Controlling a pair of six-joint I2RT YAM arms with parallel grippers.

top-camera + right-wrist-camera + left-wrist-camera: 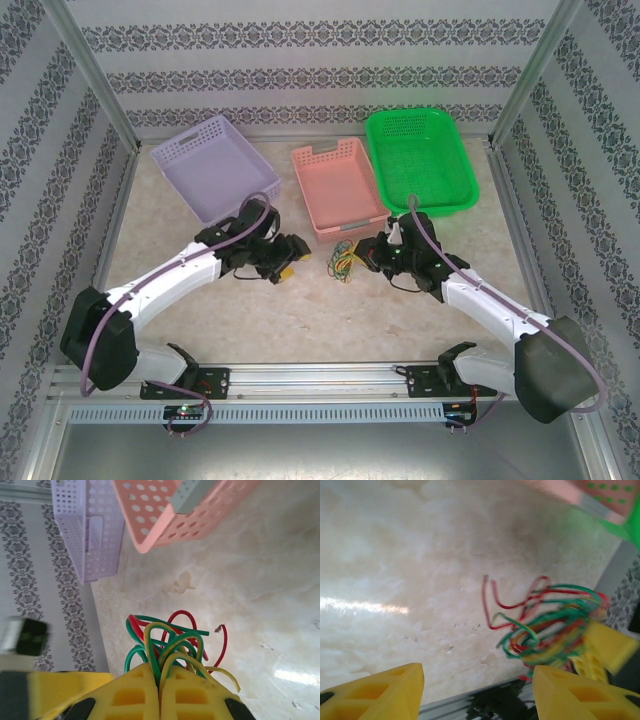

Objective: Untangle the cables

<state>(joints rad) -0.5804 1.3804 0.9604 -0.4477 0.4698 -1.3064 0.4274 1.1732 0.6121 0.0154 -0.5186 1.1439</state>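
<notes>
**A:** where are the cables (343, 260) at? On the overhead cam I get a small green/yellow/red knot over the table (300, 320), just in front of the pink basket (338, 190), right between the two arms' tips. From up there I can't tell who's got hold of it.

**B:** the right wrist cam sorts that out. The right gripper (159, 692) has its yellow fingers pressed together, and the loops sprout straight out of the seam, so it's clamped tight on the bundle. One red end curls off to the side.

**A:** and the other one?

**B:** left wrist cam: the left gripper (477, 690) is spread wide, one yellow finger in each bottom corner, nothing gripped between them. The tangle sits off to its right, apart from both fingers. A yellow finger of the other arm bites into the far side of it. One red wire trails out to the left.

**A:** is the bundle lifted or lying on the marble?

**B:** it's lifted, tbh.

**A:** fair. The overhead view also gives the layout: lilac basket (215, 165) at the back left, green basket (420, 160) at the back right, pink in the middle.
</notes>
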